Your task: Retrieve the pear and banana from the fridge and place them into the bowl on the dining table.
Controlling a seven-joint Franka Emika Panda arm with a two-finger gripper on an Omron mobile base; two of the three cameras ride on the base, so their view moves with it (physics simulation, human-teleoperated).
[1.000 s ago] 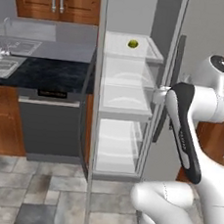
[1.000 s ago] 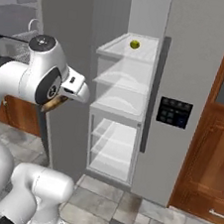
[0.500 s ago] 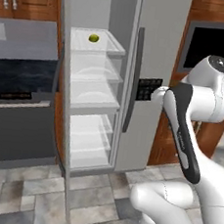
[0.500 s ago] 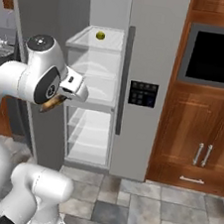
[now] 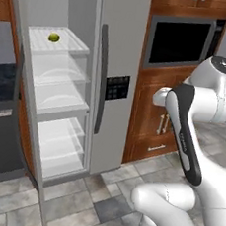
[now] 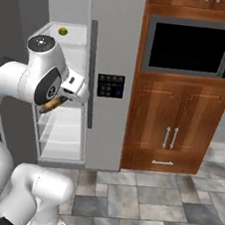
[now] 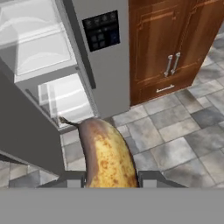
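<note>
Banana (image 7: 107, 157): curved yellow fruit, heavily mottled brown, darkest toward its thin dark stem end; it was held between the closed fingers of the gripper (image 7: 109, 177) and pointed away from the hand, above the grey tiled floor (image 7: 175, 140). In the right base view its brown tip (image 6: 51, 105) was seen beneath the hand. Pear (image 5: 53, 37): small round yellow-green fruit, smooth, lying on the top glass shelf of the open fridge (image 5: 120, 46). Fridge: light grey, long dark vertical handle (image 5: 101, 79), white interior, dark control panel (image 6: 110, 85) whose markings were too small to be read. No legible writing was found.
</note>
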